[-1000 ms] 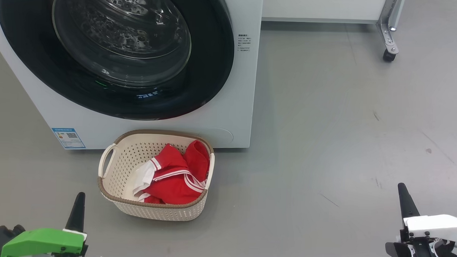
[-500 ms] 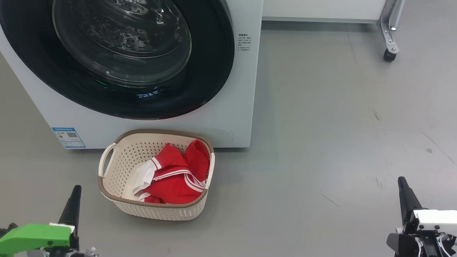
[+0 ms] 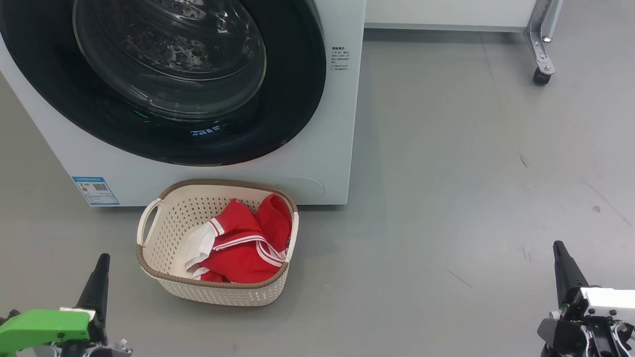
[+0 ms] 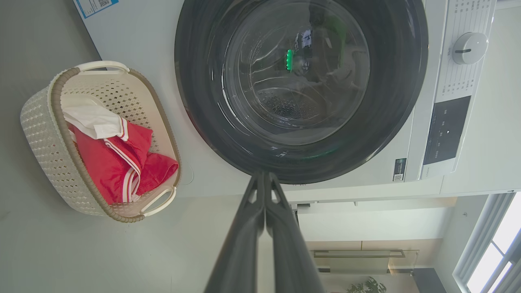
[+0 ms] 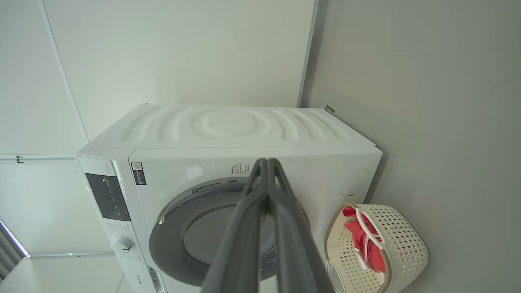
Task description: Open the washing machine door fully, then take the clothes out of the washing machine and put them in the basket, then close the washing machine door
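The washing machine door is sitting closed on the washing machine. The clothes are lying in the basket, which is standing on the floor just before the machine. The left gripper and right gripper are hovering well apart, jaws pressed together, holding nothing.

The head camera is looking down over both pairs of jaws at the washing machine door and the basket beyond their tips. The left wrist camera, rolled sideways, is facing the door closely, with the basket left of its jaws. The right wrist camera is viewing both from farther back, with the basket right of its jaws.
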{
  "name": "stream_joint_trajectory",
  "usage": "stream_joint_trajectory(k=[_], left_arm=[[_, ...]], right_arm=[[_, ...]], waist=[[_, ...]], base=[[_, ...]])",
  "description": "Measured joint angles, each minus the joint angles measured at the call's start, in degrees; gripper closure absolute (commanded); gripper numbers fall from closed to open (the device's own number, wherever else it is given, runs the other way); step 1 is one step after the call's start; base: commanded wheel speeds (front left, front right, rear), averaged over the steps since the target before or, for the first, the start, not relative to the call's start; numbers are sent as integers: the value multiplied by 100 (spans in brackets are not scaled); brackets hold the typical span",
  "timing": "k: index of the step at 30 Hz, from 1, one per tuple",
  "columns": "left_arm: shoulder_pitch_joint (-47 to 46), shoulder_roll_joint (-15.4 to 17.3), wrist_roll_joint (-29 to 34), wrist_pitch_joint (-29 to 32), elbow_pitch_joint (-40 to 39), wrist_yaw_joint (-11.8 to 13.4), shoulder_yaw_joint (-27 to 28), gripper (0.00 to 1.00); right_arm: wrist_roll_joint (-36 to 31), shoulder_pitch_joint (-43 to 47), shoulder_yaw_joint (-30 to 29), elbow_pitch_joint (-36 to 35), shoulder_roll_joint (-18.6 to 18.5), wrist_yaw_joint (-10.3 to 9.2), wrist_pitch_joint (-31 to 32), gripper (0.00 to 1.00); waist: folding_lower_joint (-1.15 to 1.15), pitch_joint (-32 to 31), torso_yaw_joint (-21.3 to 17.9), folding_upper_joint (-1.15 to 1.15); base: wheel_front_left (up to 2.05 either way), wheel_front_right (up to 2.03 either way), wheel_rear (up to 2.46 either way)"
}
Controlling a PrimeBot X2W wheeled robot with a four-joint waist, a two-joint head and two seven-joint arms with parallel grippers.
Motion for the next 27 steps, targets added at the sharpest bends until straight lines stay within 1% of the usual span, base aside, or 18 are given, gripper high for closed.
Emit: stream_joint_trajectory(k=[27], left_arm=[[-1, 0, 0, 0, -15, 0, 0, 100]], right_arm=[[0, -1, -7, 0, 0, 0, 14, 100]], waist=[[0, 0, 0, 0]], base=[[0, 0, 0]])
